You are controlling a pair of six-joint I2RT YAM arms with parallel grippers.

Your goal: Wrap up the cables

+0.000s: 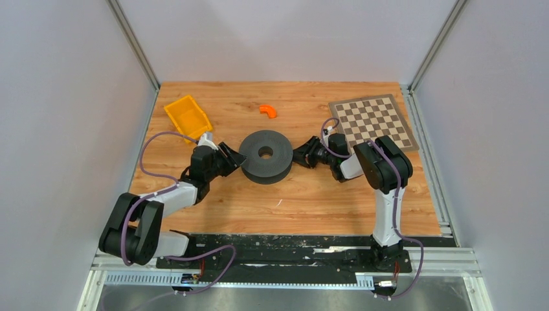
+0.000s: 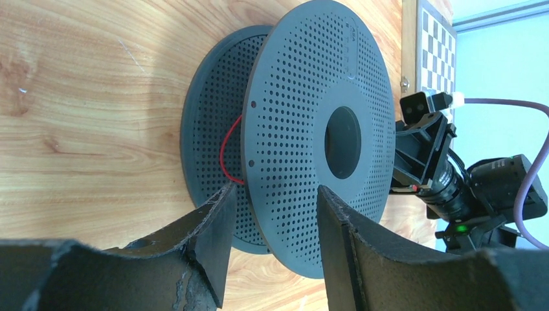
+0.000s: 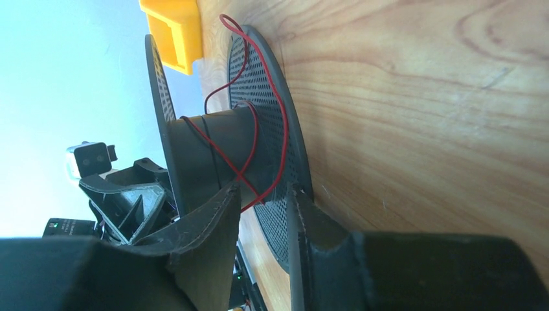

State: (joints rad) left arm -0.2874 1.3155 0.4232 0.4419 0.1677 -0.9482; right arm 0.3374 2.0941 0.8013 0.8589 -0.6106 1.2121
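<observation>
The left claw (image 2: 277,189) stands about half open, its fingers astride the upper rim of the spool (image 1: 249,150) and clamping nothing. The right claw (image 3: 264,191) is narrower, its fingers apart at the spool's right side; a loop of the wire (image 3: 283,139) passes between them, unpinched as far as I can see. The wire sits slack around the core in the middle of the tabletop (image 1: 311,207), one loop spilling past the lower disc's edge. I'd clamp the rim firmly on the left, catch that loose loop, and keep it taut while winding.
</observation>
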